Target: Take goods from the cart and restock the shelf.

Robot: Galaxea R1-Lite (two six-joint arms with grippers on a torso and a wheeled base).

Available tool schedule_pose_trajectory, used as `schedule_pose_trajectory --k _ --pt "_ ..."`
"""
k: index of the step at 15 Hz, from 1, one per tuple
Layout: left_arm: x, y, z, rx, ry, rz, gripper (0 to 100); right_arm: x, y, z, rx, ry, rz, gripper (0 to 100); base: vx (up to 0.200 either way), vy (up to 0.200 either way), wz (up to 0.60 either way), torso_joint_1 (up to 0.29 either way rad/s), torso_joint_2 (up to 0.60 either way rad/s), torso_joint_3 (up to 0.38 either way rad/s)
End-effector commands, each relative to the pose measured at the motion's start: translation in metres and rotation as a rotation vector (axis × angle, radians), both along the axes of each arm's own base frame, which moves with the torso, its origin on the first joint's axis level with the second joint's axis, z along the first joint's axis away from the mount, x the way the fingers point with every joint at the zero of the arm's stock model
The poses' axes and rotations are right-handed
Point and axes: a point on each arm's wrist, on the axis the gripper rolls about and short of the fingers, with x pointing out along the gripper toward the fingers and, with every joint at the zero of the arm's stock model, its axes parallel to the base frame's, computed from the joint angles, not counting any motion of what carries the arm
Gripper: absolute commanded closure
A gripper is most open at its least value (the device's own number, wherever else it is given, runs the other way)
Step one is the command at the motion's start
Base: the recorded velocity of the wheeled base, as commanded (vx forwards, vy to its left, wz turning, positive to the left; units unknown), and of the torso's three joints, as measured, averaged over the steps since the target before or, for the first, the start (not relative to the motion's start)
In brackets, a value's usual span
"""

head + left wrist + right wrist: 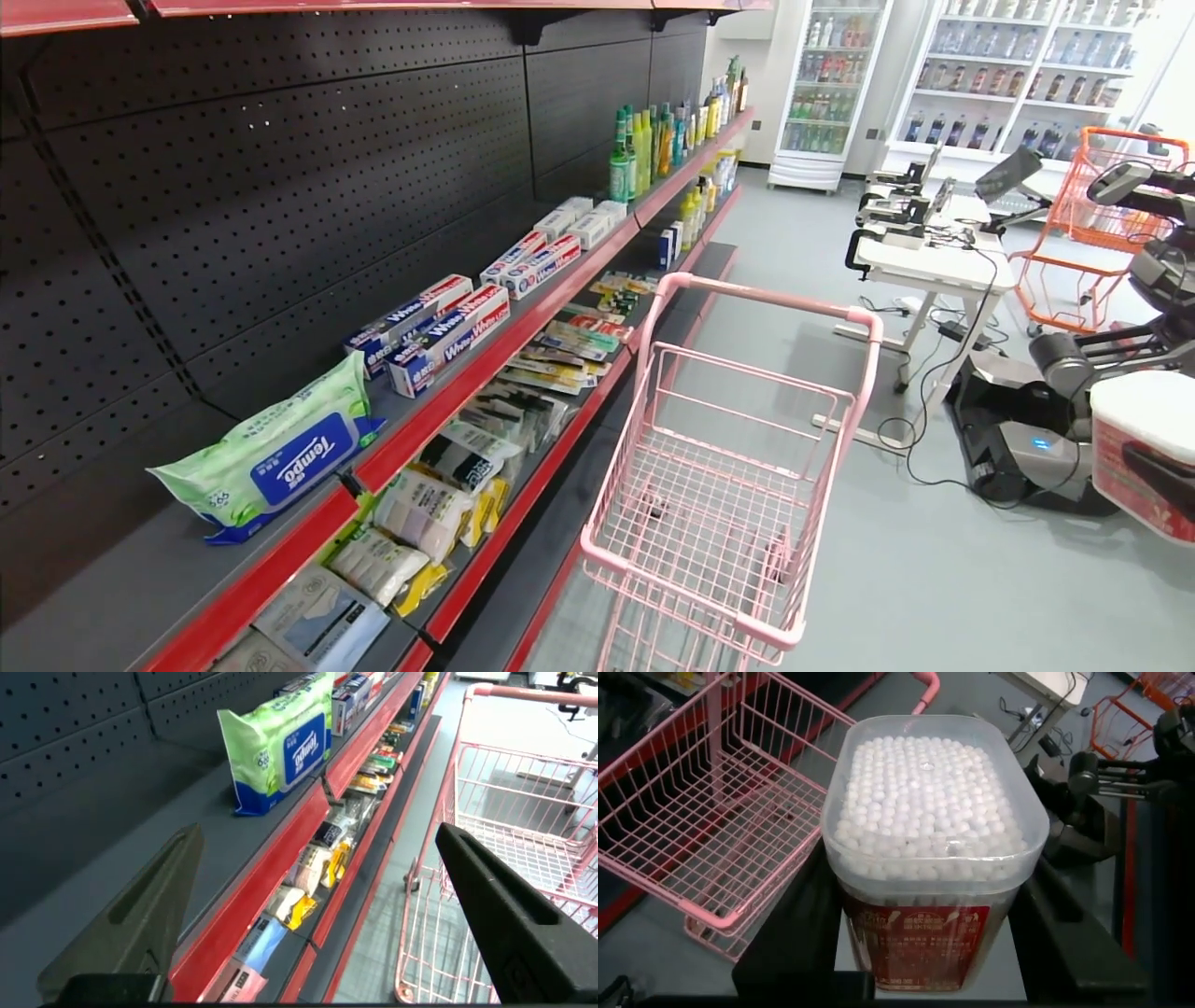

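One green pack of wipes (271,453) lies at the left on the upper board of the shelf (308,527), near its red front edge. Farther along the same board sit several long blue-and-white boxes (439,336), in pairs. The left claw (318,924) hangs above that red edge, its two fingers spread wide with nothing between them. One pink cart (738,448) stands on the floor just beside the shelf. At the far right, off to the cart's side, the right claw (924,961) grips one clear tub of cotton swabs (1139,439), a finger on each side, with the white tips showing through its lid.
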Motion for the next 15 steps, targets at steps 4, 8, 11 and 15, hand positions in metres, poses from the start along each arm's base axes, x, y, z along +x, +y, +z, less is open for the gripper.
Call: schedule_pose_trajectory --k 4,8,11,15 --pt "0.0001 0.0 0.0 0.0 0.001 0.0 0 0.0057 0.0003 -0.0013 0.006 0.016 0.021 100 0.0 0.0 0.0 0.126 -0.25 -0.126" --pt "0.0001 0.0 0.0 0.0 0.001 0.0 0 0.0081 0.0009 -0.0015 0.009 0.022 0.033 100 0.0 0.0 0.0 0.097 -0.2 -0.101" --pt "0.0001 0.0 0.0 0.0 0.001 0.0 0 0.0107 0.0013 -0.0035 0.009 0.036 0.036 100 0.0 0.0 0.0 0.079 -0.17 -0.087" --pt "0.0001 0.0 0.0 0.0 0.001 0.0 0 0.012 0.001 -0.0064 0.009 0.051 0.031 100 0.0 0.0 0.0 0.023 -0.04 -0.018"
